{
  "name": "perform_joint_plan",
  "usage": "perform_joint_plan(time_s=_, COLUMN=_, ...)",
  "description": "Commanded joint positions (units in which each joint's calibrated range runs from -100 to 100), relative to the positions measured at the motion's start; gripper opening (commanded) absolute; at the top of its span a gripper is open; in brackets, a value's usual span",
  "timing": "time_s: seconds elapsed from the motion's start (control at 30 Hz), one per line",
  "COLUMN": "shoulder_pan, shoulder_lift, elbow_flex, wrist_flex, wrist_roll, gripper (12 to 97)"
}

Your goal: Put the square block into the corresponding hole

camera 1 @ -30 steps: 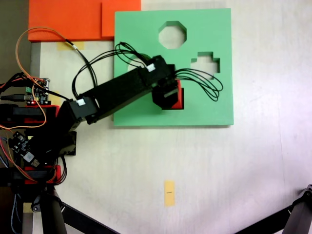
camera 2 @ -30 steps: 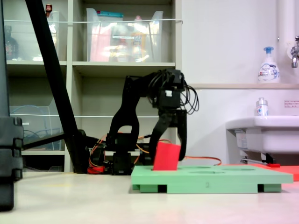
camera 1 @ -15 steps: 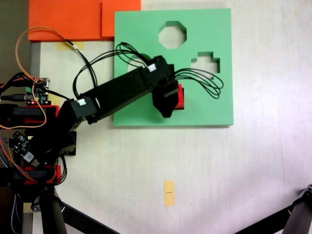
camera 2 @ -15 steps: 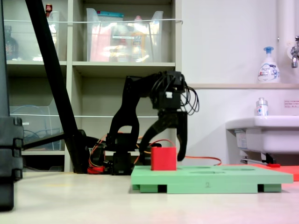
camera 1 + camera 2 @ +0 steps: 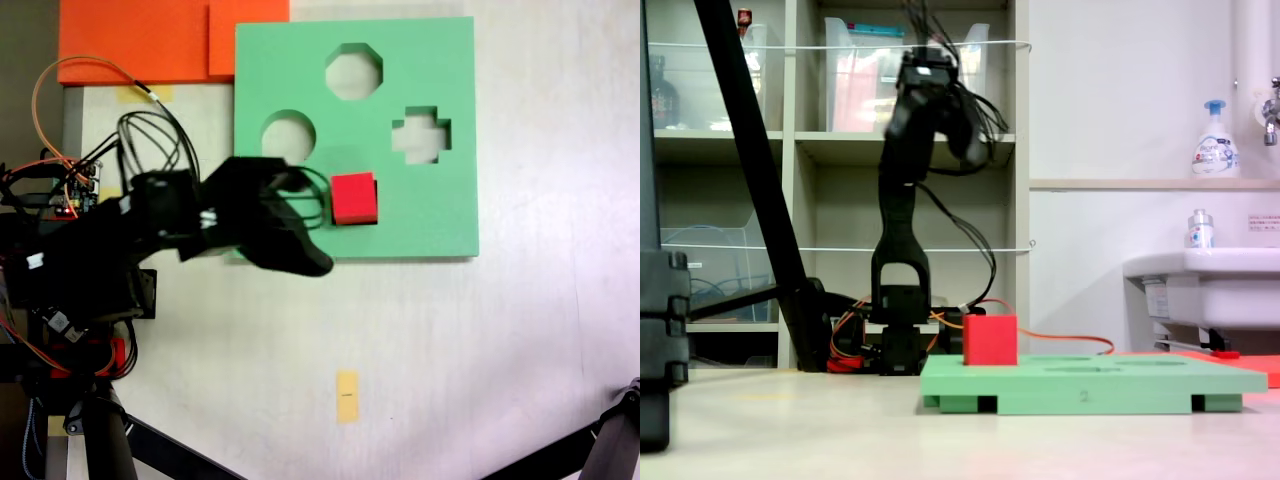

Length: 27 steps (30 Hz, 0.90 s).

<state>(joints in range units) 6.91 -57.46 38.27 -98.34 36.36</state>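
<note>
- The red square block (image 5: 353, 198) sits in the square hole (image 5: 375, 202) of the green foam board (image 5: 430, 220); in the top-down fixed view a thin dark strip of the cutout shows along the block's right side.
- In the low side-on fixed view the block (image 5: 990, 340) stands upright, most of it above the board's top face (image 5: 1090, 385), its lower part sunk in.
- The tool (image 5: 300, 255) is blurred in the top-down view, over the board's lower left edge, beside the block and apart from it; it is partly open.
- In the side-on view the arm (image 5: 902, 200) is raised high above the table (image 5: 790, 430), its upper end in front of the shelf unit (image 5: 840, 140).
- The board also has a round hole (image 5: 288, 136), an octagonal hole (image 5: 353, 71) and a cross-shaped hole (image 5: 421, 136), all unfilled.
- An orange foam sheet (image 5: 140, 40) lies at the board's upper left corner.
- A small yellow tape strip (image 5: 347, 396) lies on the table well below the board.
- A sink (image 5: 1210, 290) and a soap bottle (image 5: 1215, 140) stand at the right of the side-on view.
</note>
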Motion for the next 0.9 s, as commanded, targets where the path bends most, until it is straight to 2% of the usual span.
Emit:
perform_joint_plan(time_s=0.0, shoulder_pan=-2.39, shoulder_lift=-6.65, elbow_flex=2.21, wrist_flex=-1.66, wrist_roll=-10.35, gripper=58.3)
perform_joint_plan(time_s=0.07, shoulder_pan=-4.10, shoulder_lift=-7.49, elbow_flex=1.91, wrist_flex=-1.66, wrist_roll=-11.67, gripper=53.0)
perform_joint_plan(time_s=0.17, shoulder_pan=-4.15, shoulder_lift=-10.42, elbow_flex=-7.06, wrist_flex=0.74, wrist_roll=-12.06, gripper=52.2)
perform_joint_plan(time_s=0.27, shoulder_pan=-5.86, shoulder_lift=-21.59, elbow_flex=-28.99, wrist_flex=17.50, wrist_roll=-16.36, gripper=51.7)
perform_joint_plan(time_s=0.4, shoulder_pan=-6.20, shoulder_lift=-42.54, elbow_flex=-65.48, wrist_flex=50.33, wrist_roll=-19.88, gripper=50.2)
perform_joint_plan(time_s=0.47, shoulder_pan=-4.84, shoulder_lift=-42.54, elbow_flex=-78.64, wrist_flex=61.41, wrist_roll=-20.12, gripper=48.2)
perform_joint_plan(time_s=0.67, shoulder_pan=-4.69, shoulder_lift=-42.54, elbow_flex=-102.47, wrist_flex=74.98, wrist_roll=-23.79, gripper=49.0)
perform_joint_plan(time_s=0.87, shoulder_pan=-4.88, shoulder_lift=-42.54, elbow_flex=-131.39, wrist_flex=105.61, wrist_roll=-26.57, gripper=47.9)
